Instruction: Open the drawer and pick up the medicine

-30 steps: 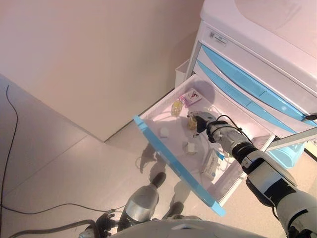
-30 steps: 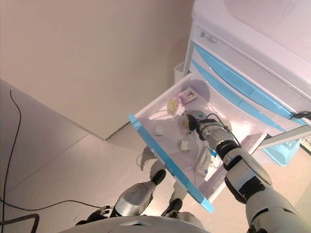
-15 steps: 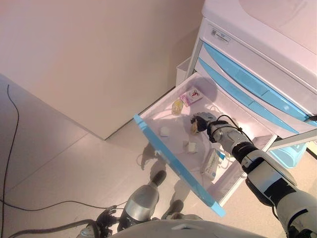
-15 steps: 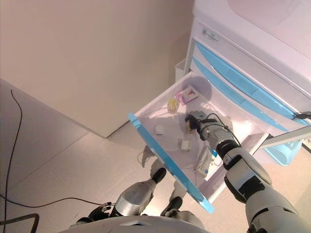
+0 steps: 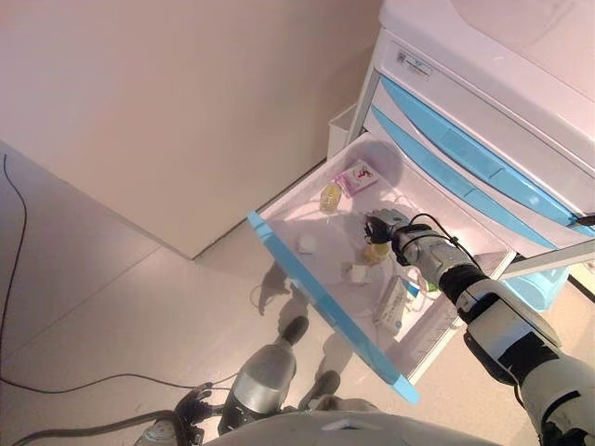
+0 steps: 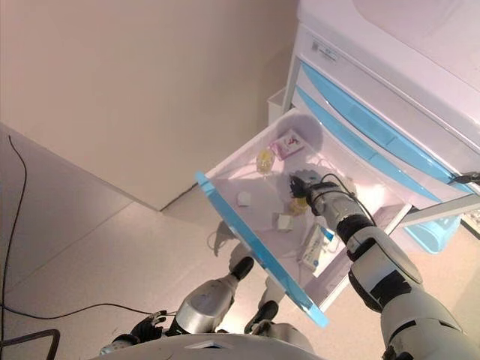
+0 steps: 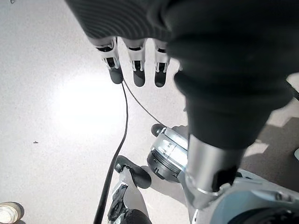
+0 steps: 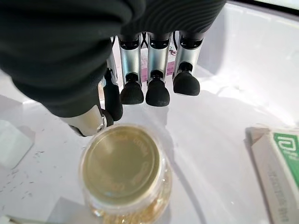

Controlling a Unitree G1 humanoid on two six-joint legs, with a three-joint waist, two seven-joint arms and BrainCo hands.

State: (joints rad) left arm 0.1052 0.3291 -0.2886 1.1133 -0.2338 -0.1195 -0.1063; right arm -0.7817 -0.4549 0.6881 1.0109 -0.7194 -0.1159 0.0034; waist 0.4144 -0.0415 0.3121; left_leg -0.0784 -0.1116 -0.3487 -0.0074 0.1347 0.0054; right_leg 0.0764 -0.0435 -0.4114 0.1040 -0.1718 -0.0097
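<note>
No text can be read anywhere. A label on the cabinet carries print too small to make out, as does the pink packet in the open drawer. The green-and-white box shows a white logo (a looped mark, no legible letters).

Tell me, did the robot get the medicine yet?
Not yet. The drawer is already pulled open. The right hand is inside it, right by a small yellow-capped bottle, but its fingers are not around the bottle. Grabbing and lifting it is what's left. The left hand hangs over the floor, holding nothing.
</note>
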